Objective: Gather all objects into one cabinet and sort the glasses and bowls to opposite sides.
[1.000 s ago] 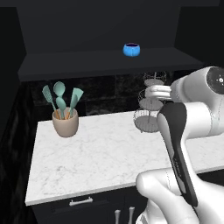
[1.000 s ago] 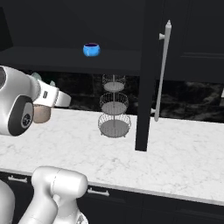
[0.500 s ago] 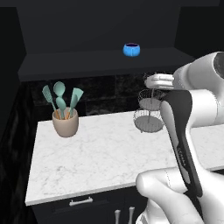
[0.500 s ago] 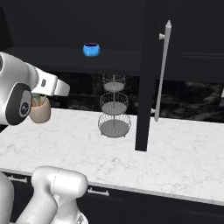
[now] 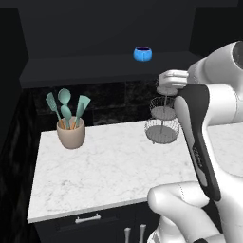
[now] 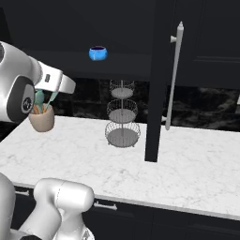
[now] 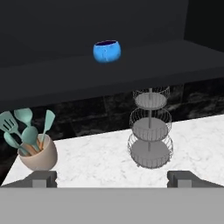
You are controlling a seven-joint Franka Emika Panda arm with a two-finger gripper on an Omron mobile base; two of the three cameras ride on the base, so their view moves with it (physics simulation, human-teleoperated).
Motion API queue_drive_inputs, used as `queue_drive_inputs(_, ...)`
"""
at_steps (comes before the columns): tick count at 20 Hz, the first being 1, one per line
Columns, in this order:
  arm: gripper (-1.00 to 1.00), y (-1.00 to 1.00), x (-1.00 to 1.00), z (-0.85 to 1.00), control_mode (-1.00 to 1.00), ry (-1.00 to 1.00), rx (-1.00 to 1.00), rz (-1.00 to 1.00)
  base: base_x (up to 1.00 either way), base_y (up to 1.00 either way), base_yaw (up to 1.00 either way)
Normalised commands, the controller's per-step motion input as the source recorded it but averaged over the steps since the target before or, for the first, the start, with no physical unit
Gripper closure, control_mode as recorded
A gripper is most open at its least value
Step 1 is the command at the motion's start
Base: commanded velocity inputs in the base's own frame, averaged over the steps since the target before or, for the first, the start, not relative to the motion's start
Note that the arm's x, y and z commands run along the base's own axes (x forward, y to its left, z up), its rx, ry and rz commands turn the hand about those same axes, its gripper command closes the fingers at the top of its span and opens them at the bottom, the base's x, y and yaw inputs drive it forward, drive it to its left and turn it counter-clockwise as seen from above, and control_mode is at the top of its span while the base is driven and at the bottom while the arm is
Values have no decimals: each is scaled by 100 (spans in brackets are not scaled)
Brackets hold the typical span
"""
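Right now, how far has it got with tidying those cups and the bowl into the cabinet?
Done: one blue cup stands on the shelf of the open black cabinet, above the wire stand. In hand: nothing; the gripper is open and empty, held off from the cup and facing it. Left: any other cups and the bowl aren't visible here, so gathering and sorting them to opposite sides looks undone.

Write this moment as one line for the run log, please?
gripper: open, holding nothing, raised above counter | blue cup: upright on cabinet shelf | utensil pot: on counter, left | wire stand: on counter, below cup
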Motion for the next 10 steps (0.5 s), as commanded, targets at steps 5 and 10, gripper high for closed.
queue_drive_inputs(5,-100,-1,6,4,-100,-4,-2,1,0,0,0)
queue_drive_inputs(10,-100,0,15,0,-100,-11,-4,0,0,0,0)
